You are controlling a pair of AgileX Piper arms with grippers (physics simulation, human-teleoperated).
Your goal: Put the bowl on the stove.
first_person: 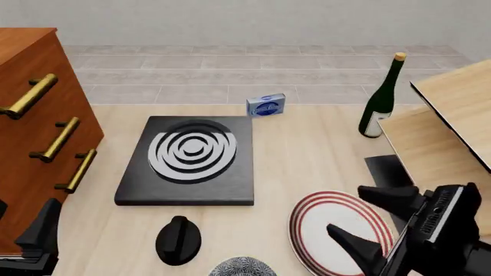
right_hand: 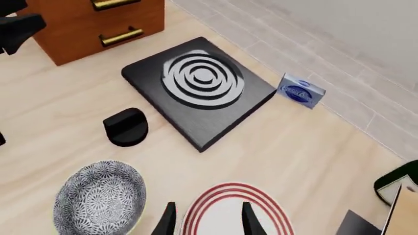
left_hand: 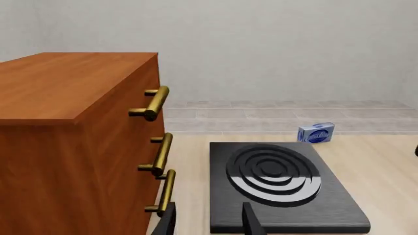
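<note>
Your right gripper [first_person: 367, 214] hangs over the red-ringed plate [first_person: 307, 227] with its fingers spread apart and nothing between them. Your left gripper [left_hand: 207, 220] sits near the wooden drawer cabinet [first_person: 31, 144], fingers likewise apart and empty. The speckled bowl [right_hand: 99, 197] rests on the table just beside the plate, near the black knob [right_hand: 126, 127]. The stove [first_person: 188, 161] lies beyond the knob, well apart from the bowl.
</note>
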